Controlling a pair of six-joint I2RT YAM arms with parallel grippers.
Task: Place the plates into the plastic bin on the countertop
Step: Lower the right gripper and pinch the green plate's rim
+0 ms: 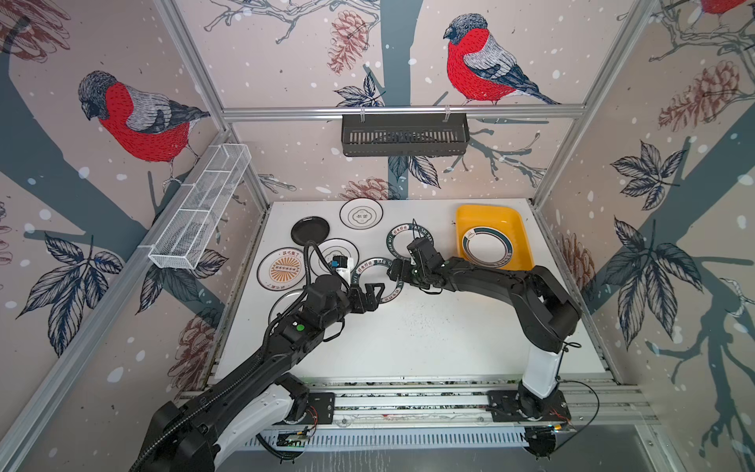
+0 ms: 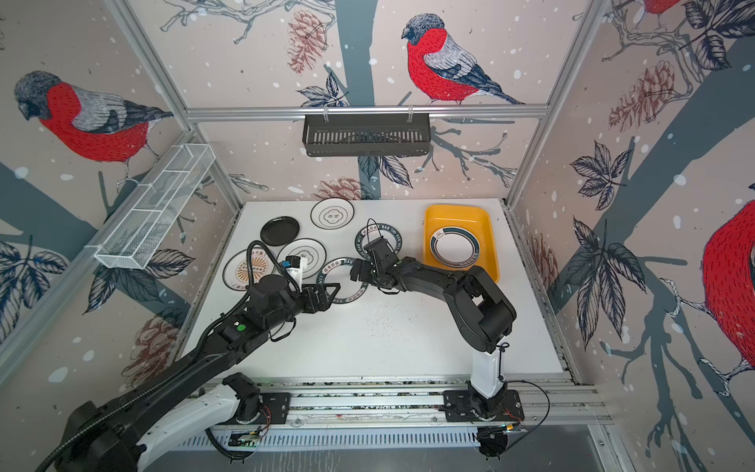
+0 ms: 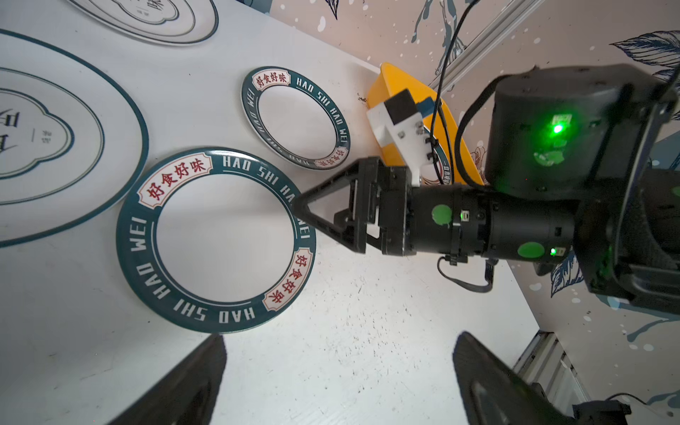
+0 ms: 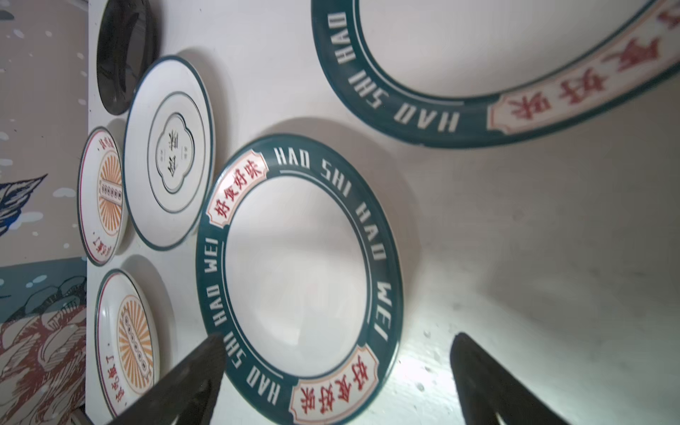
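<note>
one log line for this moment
left gripper open, empty | right gripper open at green-rimmed plate | plastic bin holds banded plate

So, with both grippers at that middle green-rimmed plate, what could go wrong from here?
1. The open left gripper and the open right gripper are both at the same HAO SHI HAO WEI plate, so they could collide.
2. That plate lies flat on the countertop. A finger may push it rather than lift it, likely into the quatrefoil plate right beside it.
</note>
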